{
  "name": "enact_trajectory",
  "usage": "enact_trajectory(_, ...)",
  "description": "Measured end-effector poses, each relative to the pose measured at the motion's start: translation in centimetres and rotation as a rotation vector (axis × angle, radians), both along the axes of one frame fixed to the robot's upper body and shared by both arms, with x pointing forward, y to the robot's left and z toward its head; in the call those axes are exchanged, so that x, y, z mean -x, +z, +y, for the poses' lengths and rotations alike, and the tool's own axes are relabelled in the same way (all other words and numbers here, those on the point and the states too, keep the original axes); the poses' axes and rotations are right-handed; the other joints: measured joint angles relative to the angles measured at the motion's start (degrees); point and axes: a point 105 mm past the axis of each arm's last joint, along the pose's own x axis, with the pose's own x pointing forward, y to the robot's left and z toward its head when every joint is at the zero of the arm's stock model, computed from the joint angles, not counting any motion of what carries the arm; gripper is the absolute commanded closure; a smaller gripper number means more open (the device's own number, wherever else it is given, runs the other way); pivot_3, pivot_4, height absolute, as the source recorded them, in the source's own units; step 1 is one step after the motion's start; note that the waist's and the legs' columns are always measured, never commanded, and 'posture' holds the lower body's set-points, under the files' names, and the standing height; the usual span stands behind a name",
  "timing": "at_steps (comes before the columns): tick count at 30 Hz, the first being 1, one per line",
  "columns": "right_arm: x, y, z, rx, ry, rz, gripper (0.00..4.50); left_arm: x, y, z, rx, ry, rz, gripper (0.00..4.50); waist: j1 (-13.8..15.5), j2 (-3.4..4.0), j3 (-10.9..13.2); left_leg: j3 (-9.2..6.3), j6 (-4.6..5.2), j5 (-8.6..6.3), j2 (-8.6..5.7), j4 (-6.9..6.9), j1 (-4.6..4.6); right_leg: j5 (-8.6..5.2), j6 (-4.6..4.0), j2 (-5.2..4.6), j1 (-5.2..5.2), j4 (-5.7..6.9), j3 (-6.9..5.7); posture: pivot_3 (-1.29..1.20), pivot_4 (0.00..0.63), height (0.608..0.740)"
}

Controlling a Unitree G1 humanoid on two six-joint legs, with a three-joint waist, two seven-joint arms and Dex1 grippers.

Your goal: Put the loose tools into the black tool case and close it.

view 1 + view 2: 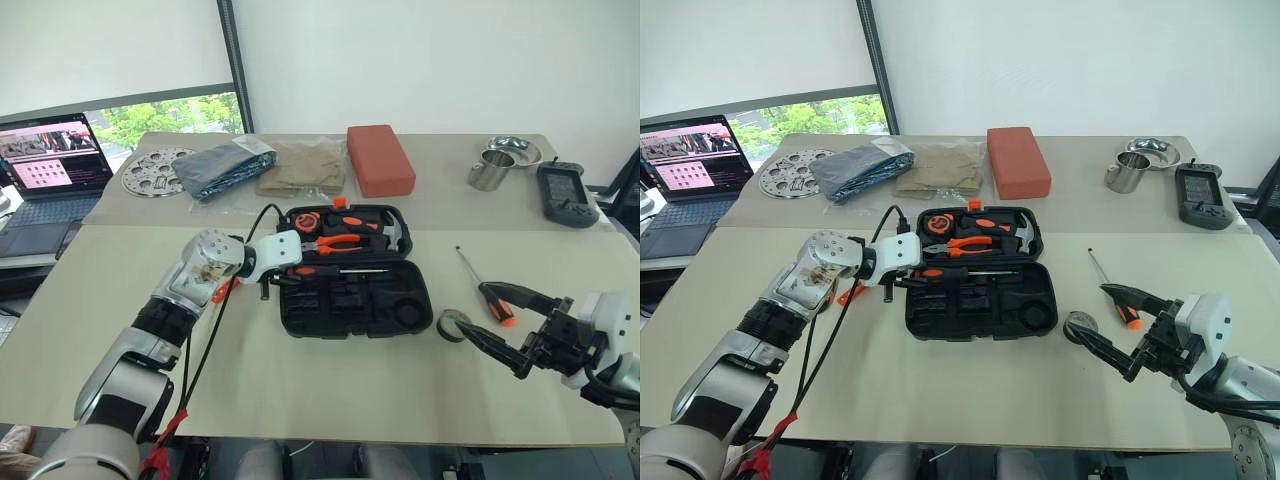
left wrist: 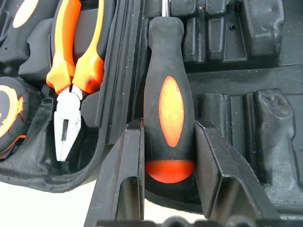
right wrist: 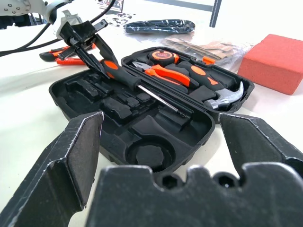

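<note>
- The left gripper (image 2: 168, 156) is angled down over the open black tool case (image 1: 400, 305); a black-and-orange-handled screwdriver (image 2: 168, 109) is pinched between its fingers.
- The right gripper (image 1: 500, 325) is held level, fingers spread.

Beige table (image 1: 330, 390): open black tool case (image 1: 355, 300) centre; screwdriver (image 1: 483, 285), tape roll (image 1: 453, 325) right of it; red-orange block (image 1: 379, 159) behind.

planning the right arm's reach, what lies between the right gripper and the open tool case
In the left eye view, the small tape roll lies between the right gripper and the tool case.
</note>
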Motion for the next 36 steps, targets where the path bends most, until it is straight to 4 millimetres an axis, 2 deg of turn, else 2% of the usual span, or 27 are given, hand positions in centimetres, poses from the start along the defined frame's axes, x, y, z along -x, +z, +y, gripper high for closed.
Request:
enact_trajectory(9,0.0,0.0,0.0,0.0,0.001,0.0,0.0,0.1,-0.1,0.1,-0.005,0.0,0.018,3.6,0.0,0.03,0.0,0.0,0.0,0.0,0.0,0.01,0.01,0.0,0.0,0.01,0.0,0.02,0.0,0.0,0.15,0.74)
enact_trajectory(11,0.0,0.0,0.1,0.0,0.002,0.0,0.0,0.0,-0.1,0.1,-0.006,0.002,0.02,2.59,0.0,0.03,0.0,0.0,0.0,0.0,0.0,0.02,0.01,0.0,0.0,0.01,0.0,0.03,0.0,0.0,0.15,0.74)
enact_trajectory(12,-0.1,0.0,0.1,0.0,0.003,-0.001,0.0,0.0,-0.2,0.2,-0.011,0.004,0.021,2.36,0.0,0.04,0.0,0.0,0.0,0.0,0.0,0.03,0.01,0.0,0.0,0.01,0.0,0.04,0.0,0.0,0.15,0.74)
enact_trajectory(13,-0.1,0.1,0.1,0.0,0.004,-0.004,0.0,-0.1,-0.1,0.3,-0.014,0.008,0.015,1.91,-0.1,0.05,0.0,0.0,0.0,0.0,0.0,0.04,0.02,0.0,0.0,0.02,0.01,0.05,0.01,0.0,0.15,0.74)
enact_trajectory(18,-0.3,0.4,0.2,-0.001,0.009,-0.018,0.0,-0.8,0.5,0.5,-0.02,0.026,-0.021,0.16,-0.1,0.13,-0.1,0.0,0.01,0.0,0.0,0.05,0.02,0.0,0.0,0.02,0.01,0.05,0.02,0.0,0.15,0.74)
enact_trajectory(19,-0.3,0.4,0.2,0.0,0.009,-0.018,0.0,-0.9,0.7,0.5,-0.019,0.029,-0.027,0.07,-0.1,0.13,-0.1,0.0,0.01,0.0,0.0,0.05,0.02,0.0,0.0,0.03,0.01,0.05,0.01,0.0,0.15,0.74)
enact_trajectory(23,-0.3,0.4,0.3,-0.001,0.011,-0.019,0.0,-0.8,0.8,0.6,-0.023,0.023,-0.032,0.07,-0.1,0.13,-0.1,0.01,0.01,0.0,0.0,0.1,0.0,0.0,0.0,0.03,0.0,0.06,0.01,0.0,0.15,0.74)
enact_trajectory(27,-0.3,0.4,0.2,-0.001,0.01,-0.019,0.0,-0.5,1.9,1.1,-0.045,0.003,-0.058,0.07,-0.1,0.17,-0.1,0.01,0.04,-0.02,0.07,0.33,-0.02,0.0,0.0,0.12,-0.01,0.13,0.01,0.0,0.15,0.74)
enact_trajectory(31,-0.3,0.4,0.2,-0.001,0.01,-0.019,0.0,-0.7,3.6,1.2,-0.045,-0.009,-0.101,0.07,0.1,0.23,-0.1,0.01,0.04,-0.02,0.18,0.62,-0.06,0.02,-0.03,0.35,-0.01,0.14,0.04,0.0,0.15,0.74)
enact_trajectory(33,-0.3,0.4,0.2,-0.001,0.009,-0.018,0.0,-1.1,5.3,0.8,-0.009,-0.011,-0.139,0.07,0.4,0.21,-0.1,-0.07,0.05,-0.01,0.16,0.64,-0.07,0.02,-0.03,0.37,0.0,0.15,0.04,0.0,0.15,0.74)
enact_trajectory(34,-0.3,0.4,0.2,-0.001,0.009,-0.019,0.0,-1.2,6.2,0.2,0.04,-0.015,-0.157,0.58,0.5,0.22,-0.1,-0.1,0.05,-0.01,0.16,0.65,-0.06,0.02,-0.03,0.37,0.03,0.15,0.04,0.0,0.15,0.74)
enact_trajectory(36,-0.4,0.4,0.3,-0.001,0.01,-0.022,0.0,-1.3,7.5,-1.4,0.139,-0.032,-0.173,1.28,0.8,0.26,-0.1,-0.2,0.06,-0.01,0.13,0.66,-0.08,0.02,-0.03,0.37,0.05,0.14,0.06,0.0,0.15,0.74)
